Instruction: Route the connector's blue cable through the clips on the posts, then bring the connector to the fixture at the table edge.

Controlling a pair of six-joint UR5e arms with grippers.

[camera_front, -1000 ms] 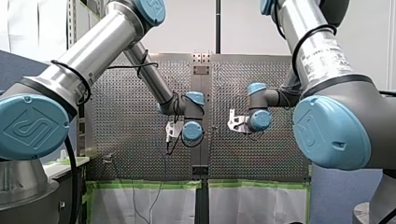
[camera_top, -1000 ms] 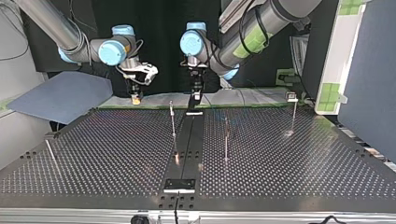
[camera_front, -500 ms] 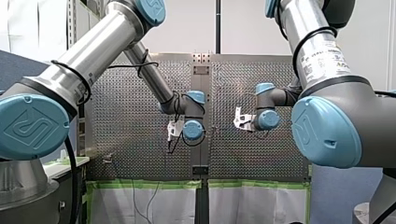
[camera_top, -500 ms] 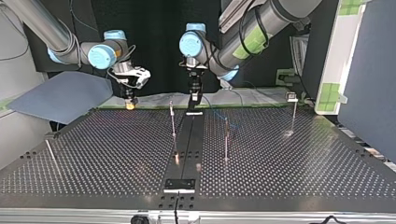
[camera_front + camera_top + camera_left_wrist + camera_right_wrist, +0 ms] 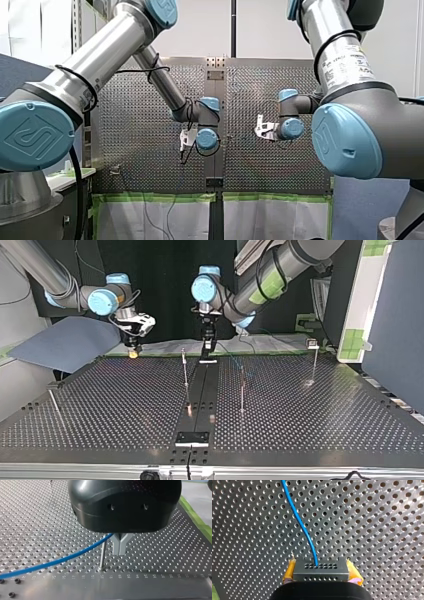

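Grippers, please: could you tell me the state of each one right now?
Left gripper: closed, seemingly on the blue cable.
Right gripper: closed on the connector.

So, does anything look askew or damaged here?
Nothing stands out. The connector sits square between the yellow pads, the cable leaves it in a smooth curve without kinks, and the two middle posts stand upright.
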